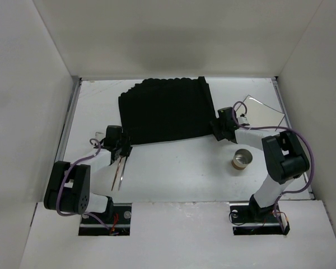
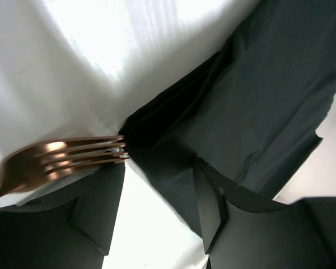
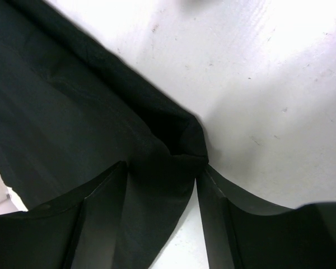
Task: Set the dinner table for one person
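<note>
Placemat [image 1: 163, 109] sits at twelve o'clock on the desk [image 1: 179, 168], both jaws open astride its near corners. Fork [image 1: 119, 171] and cup [image 1: 242, 159] not yet placed

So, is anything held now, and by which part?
Nothing yet: the left gripper and right gripper straddle near corners of the placemat, jaws open.

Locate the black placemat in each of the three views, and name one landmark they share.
Top external: black placemat at centre, toward the far wall.
Left wrist: placemat fills the right side, one corner reaching the middle.
Right wrist: placemat covers the left and lower middle.
Shared landmark: the white dinner table beneath it, visible in all three.
</note>
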You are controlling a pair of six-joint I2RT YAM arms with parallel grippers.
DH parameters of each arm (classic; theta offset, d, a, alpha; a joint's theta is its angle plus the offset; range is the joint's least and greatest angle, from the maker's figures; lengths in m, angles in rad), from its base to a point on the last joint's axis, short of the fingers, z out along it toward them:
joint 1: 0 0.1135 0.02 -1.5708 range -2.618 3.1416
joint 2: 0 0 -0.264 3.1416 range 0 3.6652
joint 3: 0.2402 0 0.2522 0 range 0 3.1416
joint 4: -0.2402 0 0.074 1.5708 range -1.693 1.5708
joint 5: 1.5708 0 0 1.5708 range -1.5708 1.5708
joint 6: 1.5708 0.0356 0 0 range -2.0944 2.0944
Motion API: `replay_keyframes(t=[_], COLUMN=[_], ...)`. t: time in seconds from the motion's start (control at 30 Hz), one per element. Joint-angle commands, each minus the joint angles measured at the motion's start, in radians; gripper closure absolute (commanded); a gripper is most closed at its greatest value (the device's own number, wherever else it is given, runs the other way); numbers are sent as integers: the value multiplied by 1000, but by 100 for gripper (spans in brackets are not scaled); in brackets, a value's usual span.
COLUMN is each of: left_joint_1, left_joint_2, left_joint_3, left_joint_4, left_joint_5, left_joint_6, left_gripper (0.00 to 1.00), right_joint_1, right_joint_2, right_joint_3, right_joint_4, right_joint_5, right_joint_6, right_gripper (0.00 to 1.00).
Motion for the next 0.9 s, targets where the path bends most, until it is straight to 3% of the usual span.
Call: replay_keyframes(t=[0.0, 0.2, 0.27, 0.37, 0.43, 0.6, 0.87], left_joint_1=[5, -1, 5, 13, 19, 19, 65], left_joint_2=[54, 83, 75, 60, 55, -6, -110], left_joint_3=[17, 30, 30, 29, 32, 104, 456], left_joint_4=[25, 68, 70, 70, 79, 78, -62], left_joint_5=[-47, -51, -51, -51, -44, -37, -7], left_joint_6=[-22, -51, -50, -36, -22, 42, 228], left_gripper=[51, 71, 76, 83, 88, 93, 96], right_joint_1=[-5, -5, -8, -17, -17, -22, -28], right_joint_2=[48, 48, 85, 79, 47, -103, -295], right_joint_3=[26, 26, 49, 45, 39, 42, 275], right_joint_4=[-7, -7, -18, -7, -7, -30, -182], right_joint_5=[13, 13, -10, -30, -32, -24, 25], right_joint_6=[-2, -2, 1, -10, -31, -111, -350], right_gripper=[41, 41, 62, 84, 92, 97, 98])
